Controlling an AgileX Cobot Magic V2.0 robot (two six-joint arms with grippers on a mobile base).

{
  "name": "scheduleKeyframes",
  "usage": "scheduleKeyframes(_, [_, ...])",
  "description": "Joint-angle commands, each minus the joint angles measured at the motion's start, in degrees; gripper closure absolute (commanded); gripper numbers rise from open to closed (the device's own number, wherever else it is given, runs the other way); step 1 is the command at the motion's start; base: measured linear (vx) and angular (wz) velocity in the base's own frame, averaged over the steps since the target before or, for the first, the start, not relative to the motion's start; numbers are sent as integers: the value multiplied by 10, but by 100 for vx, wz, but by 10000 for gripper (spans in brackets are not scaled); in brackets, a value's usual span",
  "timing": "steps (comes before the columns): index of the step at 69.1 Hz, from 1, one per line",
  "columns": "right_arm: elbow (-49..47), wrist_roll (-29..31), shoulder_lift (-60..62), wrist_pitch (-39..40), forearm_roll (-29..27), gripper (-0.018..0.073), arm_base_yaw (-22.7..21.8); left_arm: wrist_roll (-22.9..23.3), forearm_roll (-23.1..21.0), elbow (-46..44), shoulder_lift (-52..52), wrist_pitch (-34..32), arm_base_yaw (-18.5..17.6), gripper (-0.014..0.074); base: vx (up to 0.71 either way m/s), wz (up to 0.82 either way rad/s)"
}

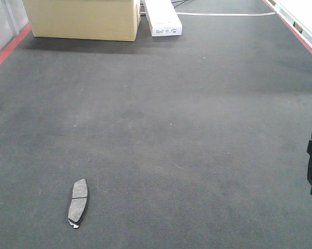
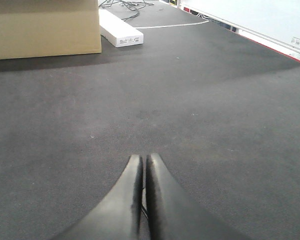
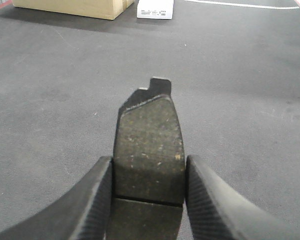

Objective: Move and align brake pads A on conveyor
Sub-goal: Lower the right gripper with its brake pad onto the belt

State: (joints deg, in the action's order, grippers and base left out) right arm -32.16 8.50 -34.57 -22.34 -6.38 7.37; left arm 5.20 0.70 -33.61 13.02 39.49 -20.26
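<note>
Right wrist view: right fingers (image 3: 97, 200) clamped on brake pad (image 3: 149, 150), friction face up, apparently clear of conveyor (image 3: 239, 75). Left fingers (image 2: 162, 200) pressed together, empty. Front view: second pad (image 1: 79, 202) lay flat on conveyor, near left. Step in hand: carry. Next move called for lowering held pad beside second pad, long axes parallel.

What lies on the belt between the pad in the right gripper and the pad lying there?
Nothing visible. Only bare conveyor separates the held pad, in the right gripper, from the lying pad; the cardboard box and white carton sit at the far end.
</note>
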Motion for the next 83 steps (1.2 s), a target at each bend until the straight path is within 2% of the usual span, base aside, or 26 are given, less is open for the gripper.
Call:
scheduleKeyframes(1, [-18, 6, 0, 51, -1, 374, 0, -1, -2, -13, 8, -38, -4, 603, 0, 0])
scheduleKeyframes(21, [-18, 4, 0, 55, -2, 374, 0, -1, -2, -13, 8, -38, -4, 603, 0, 0])
scheduleKeyframes(33, [-22, 2, -10, 35, -36, 370, 0, -1, -2, -13, 8, -38, -4, 603, 0, 0])
scheduleKeyframes(51, [-116, 4, -174, -85, -63, 363, 0, -1, -2, -13, 8, -38, -4, 603, 0, 0])
scheduleKeyframes(59, [-165, 4, -270, -118, -106, 356, 1, -1, -2, -13, 8, -38, -4, 603, 0, 0])
scheduleKeyframes(68, [-191, 4, -351, -107, -118, 352, 51, -1, -2, -13, 8, -38, -4, 603, 0, 0])
scheduleKeyframes(75, [-204, -39, -413, -87, -109, 352, 95, -1, -2, -13, 8, -38, -4, 603, 0, 0])
scheduleKeyframes(83, [-227, -153, -478, -86, -48, 352, 122, -1, -2, -13, 8, -38, -4, 603, 0, 0])
